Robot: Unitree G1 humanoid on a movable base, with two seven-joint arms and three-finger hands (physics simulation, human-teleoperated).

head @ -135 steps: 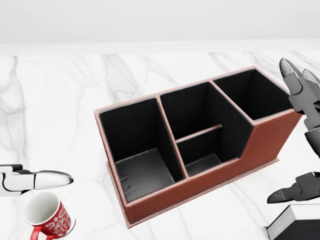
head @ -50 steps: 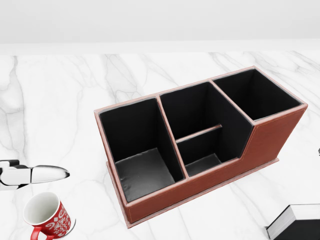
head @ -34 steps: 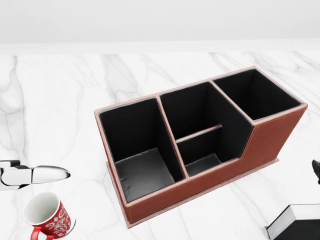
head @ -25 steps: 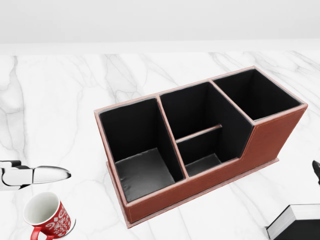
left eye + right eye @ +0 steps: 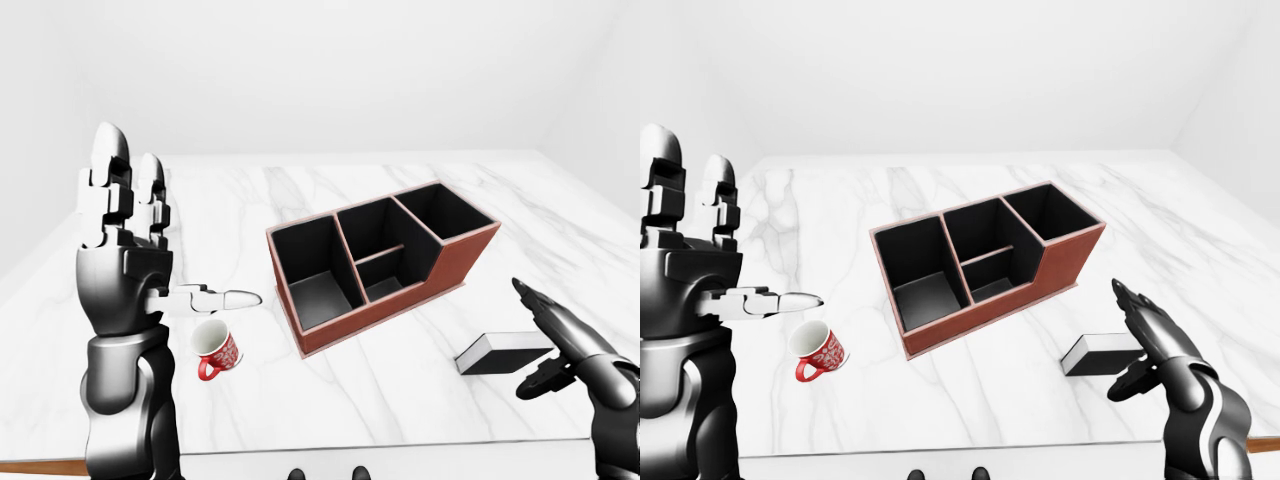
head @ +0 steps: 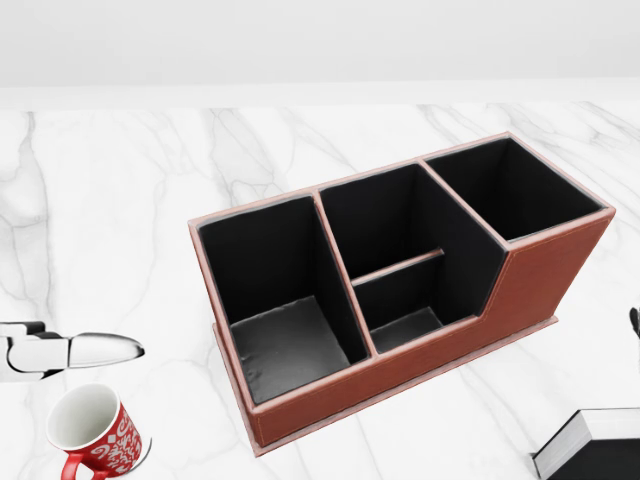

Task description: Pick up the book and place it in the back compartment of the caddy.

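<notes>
Lying flat on the marble table [image 5: 400,390], the book [image 5: 1098,352] sat at the lower right of the right-eye view, dark-covered with its pale page edge turned toward the caddy [image 5: 380,262]. Just beside it, at the frame's lower right, the right hand [image 5: 1145,345] was spread wide, one long finger [image 5: 1132,305] pointing up and leftward above the book's right end and the thumb below it. Whether any fingertip touched the cover, I could not tell; nothing was closed round it. The caddy stood well apart from the book, toward the middle of the frame.

At the left of the left-eye view the left hand [image 5: 135,255] was raised with two fingers upright and the thumb stretched sideways, holding nothing, above a red mug [image 5: 216,347].

In the head view the book was cut off at the lower right corner, and the right hand showed only as a dark sliver at the right edge. The mug's handle was partly cropped there too.

I counted one book, one mug and one caddy with four black-lined compartments: one large at the left, two small in the middle split by a low divider, one tall at the right.
</notes>
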